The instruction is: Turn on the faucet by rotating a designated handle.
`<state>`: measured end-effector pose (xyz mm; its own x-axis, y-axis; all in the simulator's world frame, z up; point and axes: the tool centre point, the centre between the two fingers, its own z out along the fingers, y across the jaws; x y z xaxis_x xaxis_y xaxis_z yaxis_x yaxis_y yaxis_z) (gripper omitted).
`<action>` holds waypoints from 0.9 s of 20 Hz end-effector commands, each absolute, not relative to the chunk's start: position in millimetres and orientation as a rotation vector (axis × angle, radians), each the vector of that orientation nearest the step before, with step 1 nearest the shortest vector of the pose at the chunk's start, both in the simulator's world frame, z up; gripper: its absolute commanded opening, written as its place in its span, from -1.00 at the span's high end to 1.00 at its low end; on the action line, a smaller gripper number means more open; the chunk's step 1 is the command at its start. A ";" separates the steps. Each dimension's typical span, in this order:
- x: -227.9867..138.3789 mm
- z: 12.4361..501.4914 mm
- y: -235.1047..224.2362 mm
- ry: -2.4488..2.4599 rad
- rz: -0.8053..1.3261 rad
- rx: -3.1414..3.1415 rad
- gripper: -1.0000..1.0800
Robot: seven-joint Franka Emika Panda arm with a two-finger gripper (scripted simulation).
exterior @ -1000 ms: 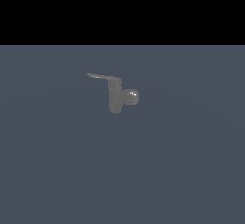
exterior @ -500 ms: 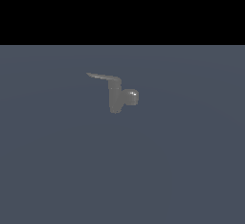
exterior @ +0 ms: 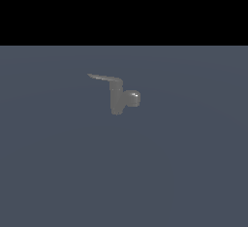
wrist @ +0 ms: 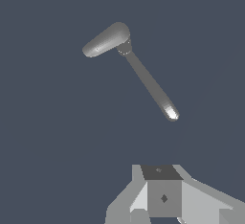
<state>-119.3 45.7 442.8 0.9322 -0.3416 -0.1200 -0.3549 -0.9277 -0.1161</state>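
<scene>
Exterior view: the faucet [exterior: 117,97] stands alone on the flat grey-blue bench [exterior: 184,172], a little up and toward the exterior view's left of the picture's middle. Its body is an upright dull-grey cylinder. From the top of that body the handle [exterior: 102,78], a thin flat lever, runs out toward about ten o'clock and narrows to a point. A short rounded stub [exterior: 132,98] juts from the body toward three o'clock and carries a small bright glint. The arm does not show here.

In the wrist view the faucet [wrist: 125,50] is seen from above, with the handle [wrist: 149,83] and the stub [wrist: 106,40] spreading from the body. The gripper [wrist: 162,196] shows only as grey blocks at the frame edge, well apart from the faucet and touching nothing; whether it is open or closed, I cannot tell.
</scene>
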 end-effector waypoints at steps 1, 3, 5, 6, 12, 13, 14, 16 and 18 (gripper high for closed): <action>-99.1 431.9 50.8 0.630 0.163 -2.923 1.00; -83.4 422.4 54.7 0.706 0.174 -2.901 1.00; -68.0 412.1 58.7 0.783 0.185 -2.878 1.00; -60.5 406.6 60.7 0.821 0.189 -2.866 1.00; -16.9 370.6 72.5 1.054 0.209 -2.797 1.00; -10.0 364.0 74.5 1.093 0.211 -2.785 1.00; -3.2 357.3 76.5 1.132 0.212 -2.773 1.00; 10.1 343.6 80.4 1.209 0.212 -2.749 1.00; 22.9 329.4 84.4 1.286 0.209 -2.724 1.00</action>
<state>13.0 81.1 340.3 0.6601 -0.7295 -0.1791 -0.7474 -0.6617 -0.0596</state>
